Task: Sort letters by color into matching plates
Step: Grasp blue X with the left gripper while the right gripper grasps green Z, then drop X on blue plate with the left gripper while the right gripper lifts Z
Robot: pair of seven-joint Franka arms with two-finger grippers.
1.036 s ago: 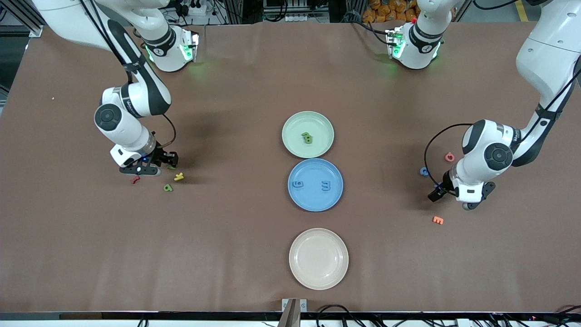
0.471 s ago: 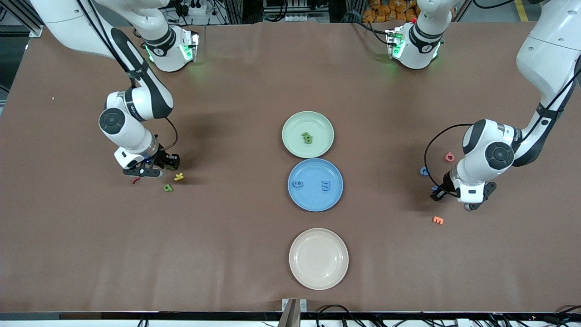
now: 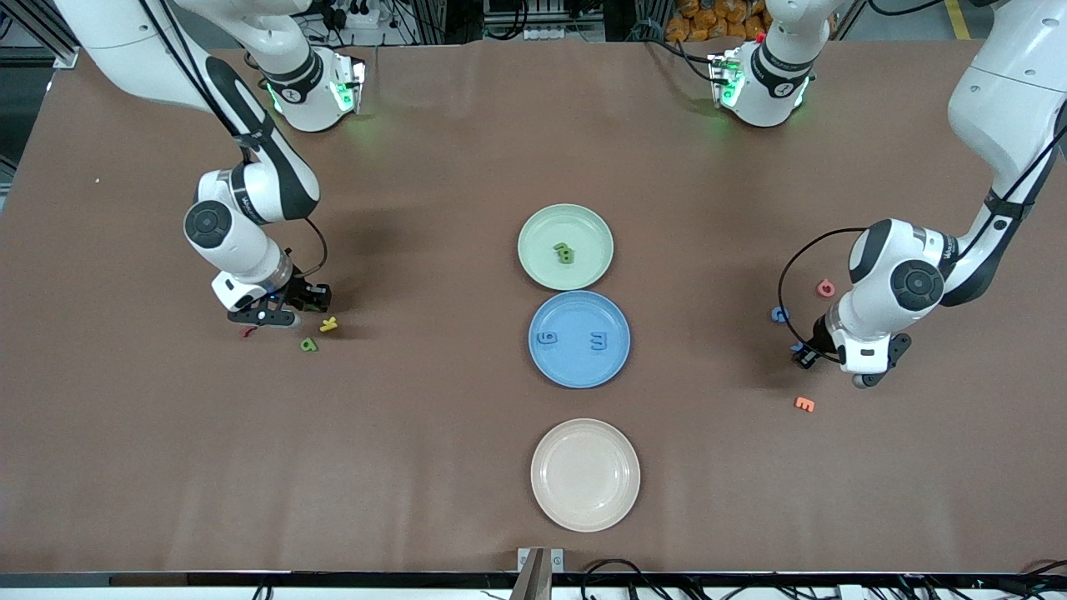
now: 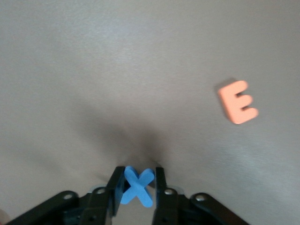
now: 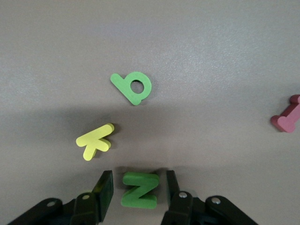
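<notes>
The pale green plate (image 3: 533, 227) holds two green letters (image 3: 565, 252). The blue plate (image 3: 575, 302), nearer the camera, holds a blue 6 (image 3: 547, 337) and a blue m (image 3: 598, 340). My left gripper (image 3: 804, 357) (image 4: 139, 180) is low at the left arm's end, shut on a blue X (image 4: 138, 188). A blue letter (image 3: 778, 314) lies beside it. My right gripper (image 3: 310, 305) (image 5: 137, 187) is down at the right arm's end and open, with a green Z (image 5: 139, 189) lying between its fingers, untouched. A green b-shaped letter (image 3: 309, 343) (image 5: 133, 87) lies nearer the camera.
A yellow K (image 3: 328, 324) (image 5: 95, 140) and a dark red letter (image 3: 247, 331) (image 5: 287, 117) lie by the right gripper. An orange E (image 3: 804, 404) (image 4: 237, 101) and a pink letter (image 3: 824, 288) lie near the left gripper. A beige plate (image 3: 585, 475) sits nearest the camera.
The right gripper has lowered a little and now hides the green Z in the front view. The left gripper has drawn in slightly toward its own arm.
</notes>
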